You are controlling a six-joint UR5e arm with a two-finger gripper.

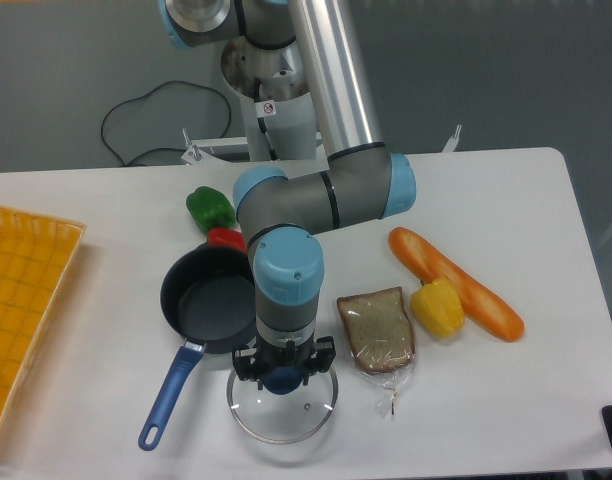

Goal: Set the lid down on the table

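Observation:
The lid (284, 412), round clear glass with a thin metal rim, lies low at the table's front, just in front of the pan. Its blue knob (283, 380) sits below the fingers of my gripper (283, 376), which points straight down over the lid's centre. The fingers stand half open above the knob and are not shut on it. The lid looks level and at or just above the white table (506, 420). The gripper hides part of the far rim.
A dark frying pan (208, 300) with a blue handle (166, 400) lies left of the lid, nearly touching it. Bagged bread (378, 328), a yellow pepper (438, 308) and an orange baguette (456, 282) lie to the right. Green pepper (210, 208) and a red item (224, 238) lie behind the pan. A yellow-orange tray (21, 300) is at the far left.

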